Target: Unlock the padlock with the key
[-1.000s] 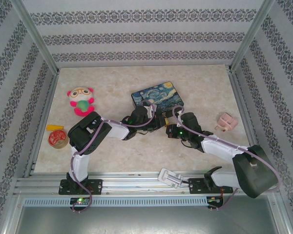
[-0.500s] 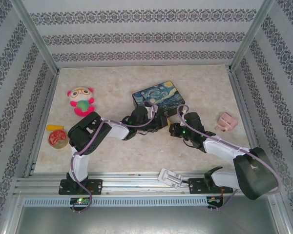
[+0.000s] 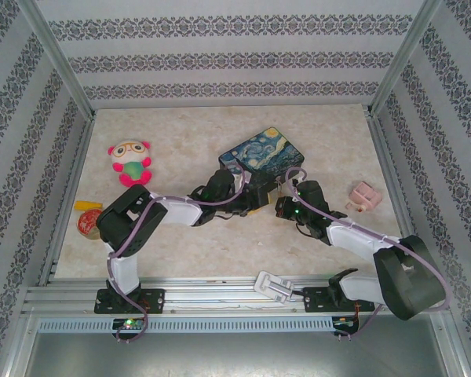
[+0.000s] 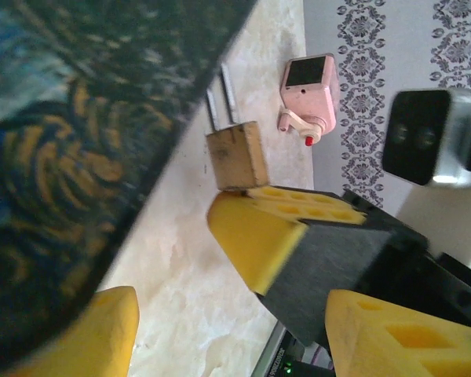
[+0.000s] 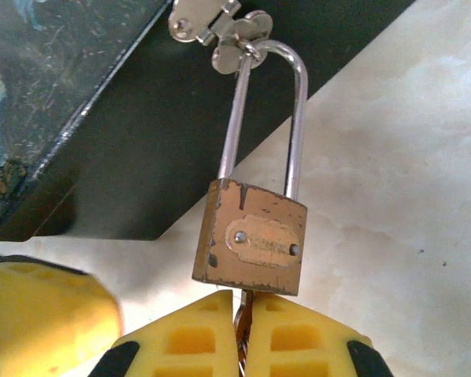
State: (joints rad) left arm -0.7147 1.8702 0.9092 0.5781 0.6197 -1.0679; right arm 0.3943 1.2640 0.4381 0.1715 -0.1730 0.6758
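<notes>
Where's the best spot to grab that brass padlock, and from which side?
Pinch the padlock by its brass body, across the flat faces, from the side. Its shackle is thin and hooked through the tin's latch, and the right gripper holds the key at its bottom.

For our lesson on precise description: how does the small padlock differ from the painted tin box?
Size: the padlock is far smaller than the tin box. Colour: the padlock is plain, scuffed brass with a silvery shackle; the tin box is dark blue with yellow swirls. Shape: the padlock has a looped shackle; the tin box is a flat slab. Both have rectangular bodies.
</notes>
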